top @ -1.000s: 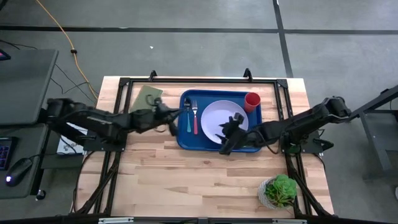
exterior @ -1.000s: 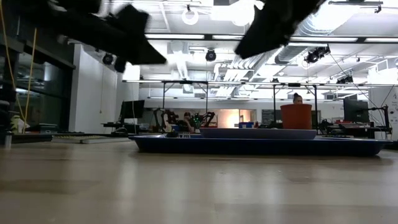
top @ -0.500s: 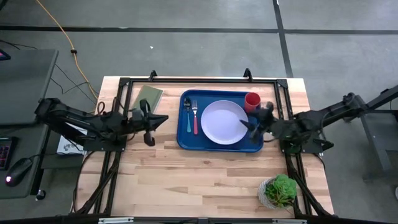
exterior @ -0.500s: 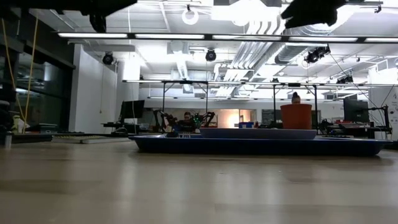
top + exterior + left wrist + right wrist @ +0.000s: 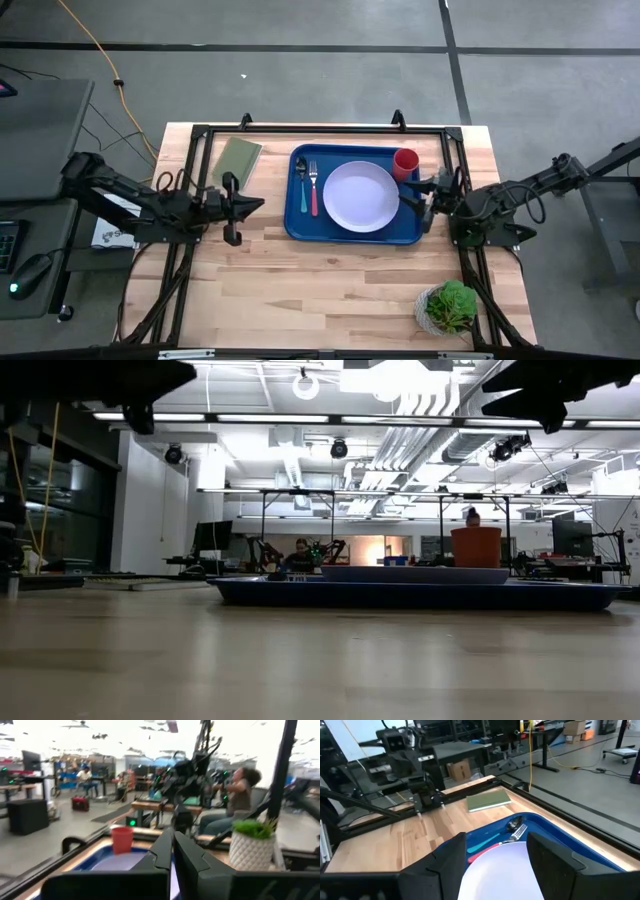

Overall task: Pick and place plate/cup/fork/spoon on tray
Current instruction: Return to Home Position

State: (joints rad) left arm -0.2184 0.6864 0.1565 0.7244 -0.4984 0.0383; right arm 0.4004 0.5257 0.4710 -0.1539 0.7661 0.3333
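Observation:
The blue tray (image 5: 296, 222) lies at the table's far middle. On it rest the pale plate (image 5: 360, 196), the red cup (image 5: 405, 162) upright in the far right corner, and the pink-handled fork (image 5: 314, 192) and teal-handled spoon (image 5: 302, 178) side by side along the left rim. My left gripper (image 5: 257, 204) is shut and empty, above the table left of the tray. My right gripper (image 5: 410, 197) is open and empty, above the tray's right rim. The right wrist view shows the plate (image 5: 505, 870), fork (image 5: 482, 849) and spoon (image 5: 487, 840).
An olive-green flat rectangle (image 5: 236, 157) lies at the far left of the table. A potted green plant (image 5: 450, 308) stands at the near right corner. Bare wood stretches along the near side. People sit in the room beyond the table (image 5: 235, 800).
My left gripper has drawn back from the tray's left rim toward the table's left edge and risen. My right gripper has drawn back from over the plate toward the table's right edge and risen. The plate, cup, fork and spoon have stayed put on the tray.

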